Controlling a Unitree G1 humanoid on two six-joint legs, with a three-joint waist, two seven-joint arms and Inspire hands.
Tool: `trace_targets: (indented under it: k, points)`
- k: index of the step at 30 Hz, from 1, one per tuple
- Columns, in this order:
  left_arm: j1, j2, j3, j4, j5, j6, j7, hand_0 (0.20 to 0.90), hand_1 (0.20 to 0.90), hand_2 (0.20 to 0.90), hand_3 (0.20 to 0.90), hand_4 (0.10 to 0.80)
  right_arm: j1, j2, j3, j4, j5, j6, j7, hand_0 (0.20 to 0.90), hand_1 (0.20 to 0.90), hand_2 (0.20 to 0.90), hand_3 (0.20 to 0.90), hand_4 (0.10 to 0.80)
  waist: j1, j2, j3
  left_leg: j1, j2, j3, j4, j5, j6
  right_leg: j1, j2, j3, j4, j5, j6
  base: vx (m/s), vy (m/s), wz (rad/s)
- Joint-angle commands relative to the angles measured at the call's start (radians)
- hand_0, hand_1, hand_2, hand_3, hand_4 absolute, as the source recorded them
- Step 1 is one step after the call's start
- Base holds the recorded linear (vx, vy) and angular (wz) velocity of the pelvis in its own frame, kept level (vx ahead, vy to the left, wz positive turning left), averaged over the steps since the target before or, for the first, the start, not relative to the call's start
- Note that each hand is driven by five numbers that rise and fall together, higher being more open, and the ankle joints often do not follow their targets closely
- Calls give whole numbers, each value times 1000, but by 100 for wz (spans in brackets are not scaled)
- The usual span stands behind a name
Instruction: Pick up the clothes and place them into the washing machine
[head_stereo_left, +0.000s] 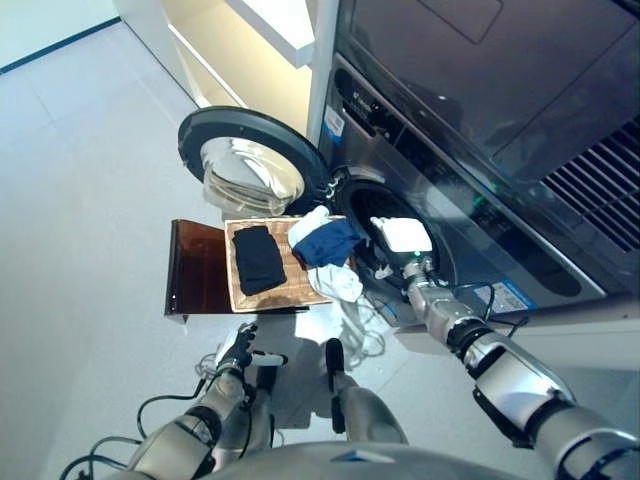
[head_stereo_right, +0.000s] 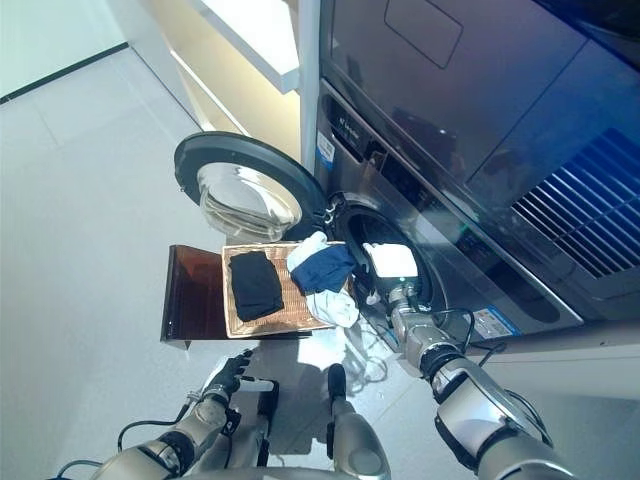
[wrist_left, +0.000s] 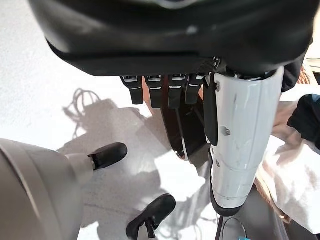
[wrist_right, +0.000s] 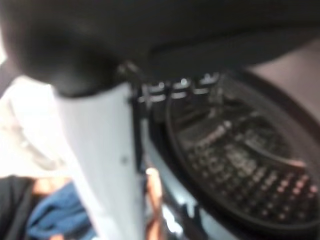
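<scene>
A black garment (head_stereo_left: 258, 258) lies flat in a shallow wicker basket (head_stereo_left: 238, 296). A blue garment (head_stereo_left: 328, 243) and white clothes (head_stereo_left: 336, 283) are heaped on the basket's side nearest the washing machine, and the white ones spill over its rim. My right hand (head_stereo_left: 401, 237) is in front of the mouth of the washing machine's drum (wrist_right: 240, 150). Its fingers are straight, with no cloth in them in the right wrist view. My left hand (head_stereo_left: 240, 352) hangs low over the floor, short of the basket, open and empty.
The basket rests on a dark brown low stand (head_stereo_left: 195, 268). The round washer door (head_stereo_left: 250, 165) is swung open to the left, behind the basket. A white shelf unit (head_stereo_left: 270, 40) stands beyond it. The light floor (head_stereo_left: 80, 200) stretches away to the left.
</scene>
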Motion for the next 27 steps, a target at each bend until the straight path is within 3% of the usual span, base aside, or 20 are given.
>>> trace_targets:
  k: [1,14,27]
  points:
    - [-64,3,-4,24,1,-14,24,900,900,900,900,800,-180,-23,6,-21,-11,-12,-36,900,900,900,900,800,26,10,1,-10,38,1,-14,-15,-30,-47,-16,16,148,-130,52,-40,13,15]
    - [-108,12,-15,18,-27,-20,55,900,900,900,900,800,-282,-13,66,1,-41,6,-24,900,900,900,900,800,55,12,56,-94,17,-47,-17,26,-37,-93,-31,-23,145,-111,50,-30,3,16]
    - [-129,10,-12,-4,-69,-27,85,900,900,900,900,800,-291,-11,89,42,-49,21,-20,900,900,900,900,800,71,37,114,-164,-1,-82,-17,56,-43,-132,-46,-56,138,-96,50,-6,6,11]
